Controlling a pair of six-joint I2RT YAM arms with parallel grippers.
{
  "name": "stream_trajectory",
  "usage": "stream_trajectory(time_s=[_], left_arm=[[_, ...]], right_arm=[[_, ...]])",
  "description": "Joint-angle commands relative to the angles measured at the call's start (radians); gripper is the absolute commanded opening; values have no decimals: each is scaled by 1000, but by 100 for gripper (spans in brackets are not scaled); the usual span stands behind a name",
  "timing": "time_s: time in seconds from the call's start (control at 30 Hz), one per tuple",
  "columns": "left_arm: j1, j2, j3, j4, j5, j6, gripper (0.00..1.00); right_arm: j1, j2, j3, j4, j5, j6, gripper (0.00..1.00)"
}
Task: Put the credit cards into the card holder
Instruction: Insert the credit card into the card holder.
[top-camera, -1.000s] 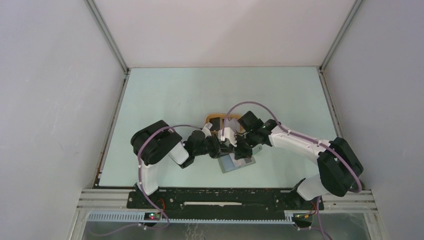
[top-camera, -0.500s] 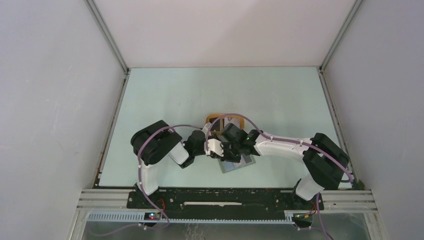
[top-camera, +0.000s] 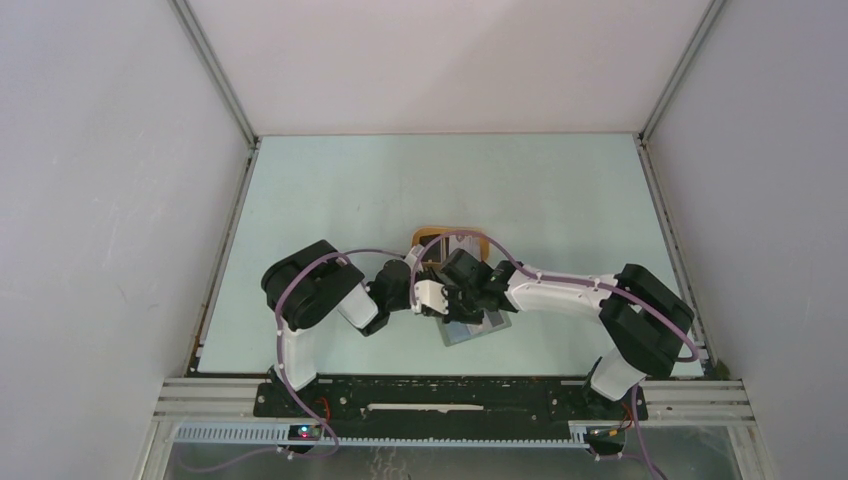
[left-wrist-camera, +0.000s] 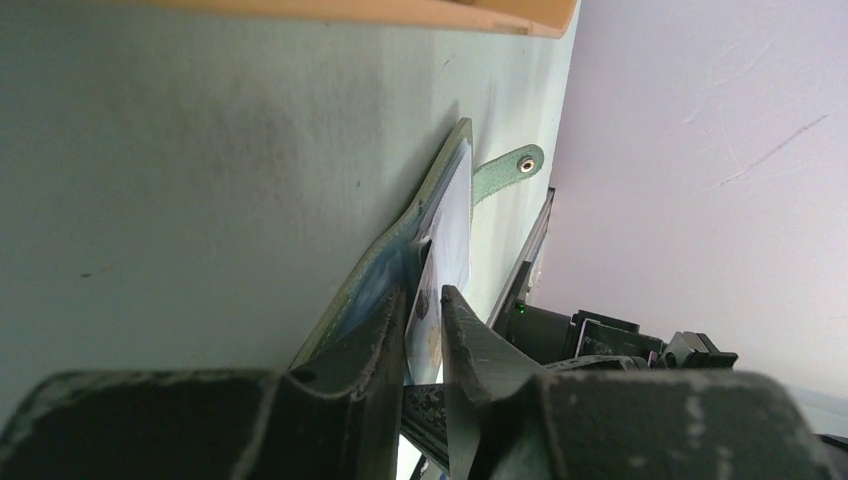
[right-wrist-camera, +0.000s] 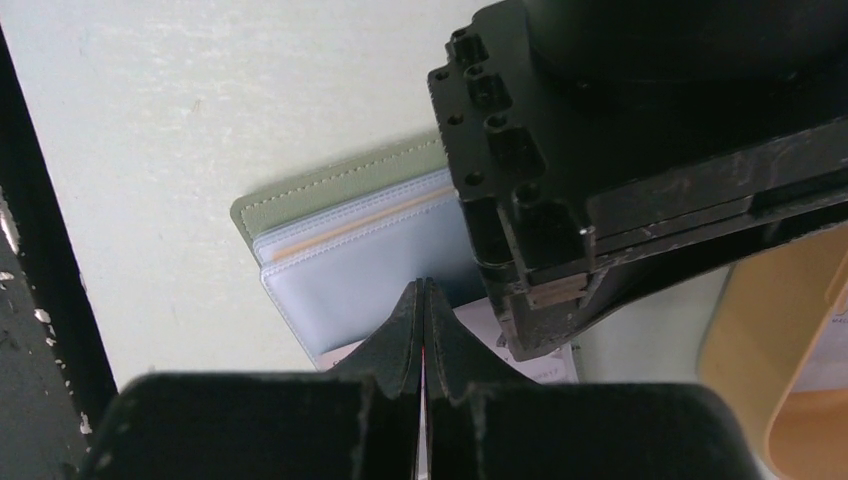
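Observation:
The grey-green card holder (top-camera: 478, 330) lies open on the table, its clear sleeves (right-wrist-camera: 360, 270) facing up and its snap tab (left-wrist-camera: 510, 168) sticking out. A whitish printed credit card (right-wrist-camera: 540, 370) juts from the sleeve's edge. My left gripper (left-wrist-camera: 423, 295) is low at that edge. Its jaws are narrowly open and straddle the whitish card (left-wrist-camera: 450, 230), with one finger against the holder's cover (left-wrist-camera: 385, 270). My right gripper (right-wrist-camera: 424, 283) is shut and points down at the sleeve right beside the left gripper's body (right-wrist-camera: 620, 180). From above, both grippers (top-camera: 437, 298) (top-camera: 458, 305) crowd the holder's left side.
An orange oval tray (top-camera: 432, 238) sits just behind the grippers, with a pale card-like thing (top-camera: 462, 245) in it. Its rim shows in both wrist views (left-wrist-camera: 400, 12) (right-wrist-camera: 770, 400). The black base rail (right-wrist-camera: 40, 250) runs close along the holder's near side.
My right arm has swung its wrist left and lower, so its gripper now sits over the holder next to the left gripper. The left arm and the holder have stayed put.

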Motion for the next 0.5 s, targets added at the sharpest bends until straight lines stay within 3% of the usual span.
stream_trajectory(time_s=[0.0,0.47], left_arm=[[-1,4,22,-61,13,23,25],[-1,4,20,-72,9,24,28]], right_arm=[[-16,-24,-23,-19,32,-19,1],[-124,-65,-61,-55,43,-48,1]])
